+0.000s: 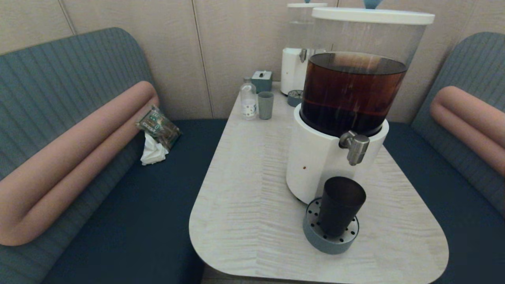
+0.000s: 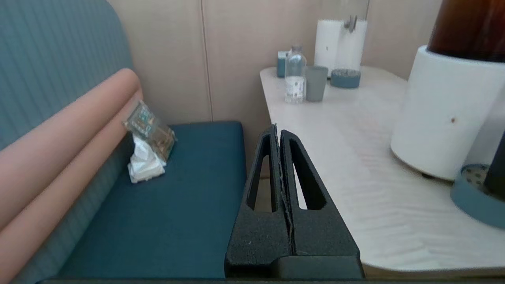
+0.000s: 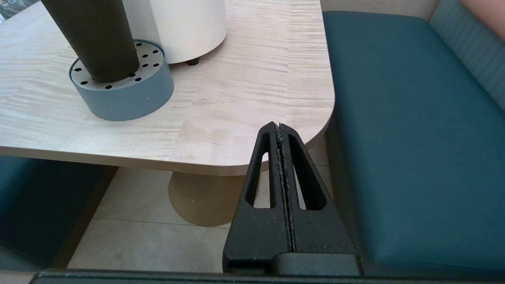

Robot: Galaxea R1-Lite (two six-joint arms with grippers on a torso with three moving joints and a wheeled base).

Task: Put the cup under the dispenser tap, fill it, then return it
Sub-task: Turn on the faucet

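Head view: matte tapered cup [image 1: 340, 205] stood upright on perforated grey-blue drip tray [image 1: 315, 234], below brushed-steel dispenser tap [image 1: 356, 146], on pale wood-grain surface [image 1: 252, 189].
Left wrist: left claw [image 2: 279, 130] pressed closed, empty, beside surface edge.
Right wrist: right claw [image 3: 278, 128] pressed closed, empty, by rounded corner.

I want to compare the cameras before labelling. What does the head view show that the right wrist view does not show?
Only the head view shows the dispenser tap, the tank of dark liquid, the second dispenser, a bottle and a grey-blue tumbler.

Only the right wrist view shows the right gripper, shut, off the table's corner, and the floor.

Both show the cup standing on the perforated drip tray, the white base and the table.
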